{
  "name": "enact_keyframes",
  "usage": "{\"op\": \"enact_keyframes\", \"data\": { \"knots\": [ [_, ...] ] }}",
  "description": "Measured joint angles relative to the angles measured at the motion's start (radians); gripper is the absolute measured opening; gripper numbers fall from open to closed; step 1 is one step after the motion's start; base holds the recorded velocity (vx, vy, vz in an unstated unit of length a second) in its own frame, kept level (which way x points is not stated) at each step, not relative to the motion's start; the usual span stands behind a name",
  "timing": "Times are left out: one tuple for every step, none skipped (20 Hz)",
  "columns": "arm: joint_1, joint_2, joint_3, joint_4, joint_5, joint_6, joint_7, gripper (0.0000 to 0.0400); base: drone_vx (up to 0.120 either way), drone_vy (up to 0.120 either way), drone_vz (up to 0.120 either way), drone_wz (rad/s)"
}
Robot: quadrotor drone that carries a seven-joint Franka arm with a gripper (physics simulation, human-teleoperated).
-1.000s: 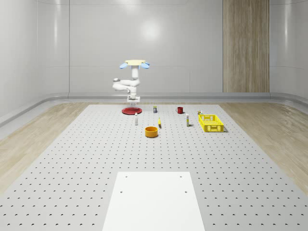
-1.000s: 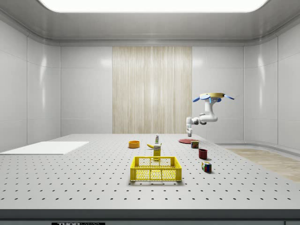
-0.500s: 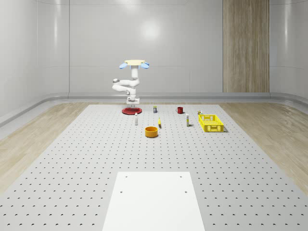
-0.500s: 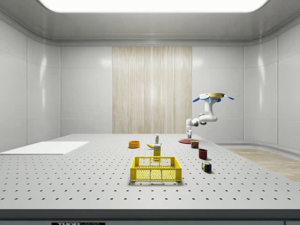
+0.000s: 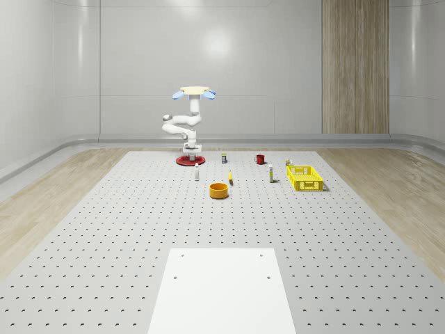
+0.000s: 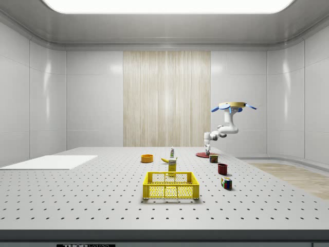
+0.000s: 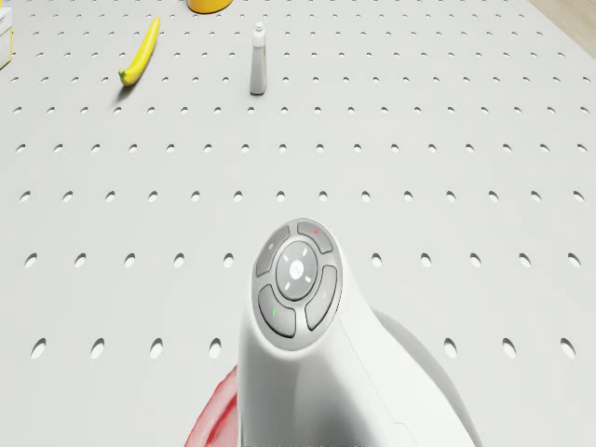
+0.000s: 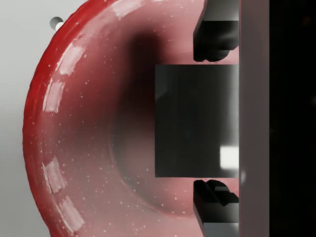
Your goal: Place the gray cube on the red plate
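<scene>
Wrist view: gripper (image 8: 212, 116) grasps the cube (image 8: 195, 121) just above the plate (image 8: 84, 133). Drone (image 5: 195, 92) hovers over the table's (image 5: 104, 229) far end.

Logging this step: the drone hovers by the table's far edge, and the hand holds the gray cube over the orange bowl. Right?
Not quite. The hand holds the cube over the red plate, as the wrist view shows. The drone does hover there.
</scene>
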Motion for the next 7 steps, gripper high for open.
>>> {"op": "enact_keyframes", "data": {
  "knots": [
    [0.002, 0.001, 0.009, -0.003, 0.008, -0.004, 0.000, 0.0374, 0.000, 0.000, 0.000, 0.000],
    [0.005, 0.001, 0.019, -0.007, 0.017, -0.009, -0.001, 0.0380, 0.000, 0.000, 0.000, 0.000],
    [0.007, 0.001, 0.030, -0.010, 0.028, -0.014, -0.001, 0.0384, 0.000, 0.000, 0.000, 0.000],
    [0.010, 0.002, 0.042, -0.014, 0.038, -0.019, -0.001, 0.0388, 0.000, 0.000, 0.000, 0.000],
    [0.012, 0.002, 0.051, -0.017, 0.047, -0.023, -0.001, 0.0390, 0.000, 0.000, 0.000, 0.000],
    [0.013, 0.002, 0.060, -0.019, 0.055, -0.027, -0.001, 0.0393, 0.000, 0.000, 0.000, 0.000],
    [0.014, 0.002, 0.064, -0.021, 0.059, -0.029, -0.001, 0.0394, 0.000, 0.000, 0.000, 0.000]
  ]
}}
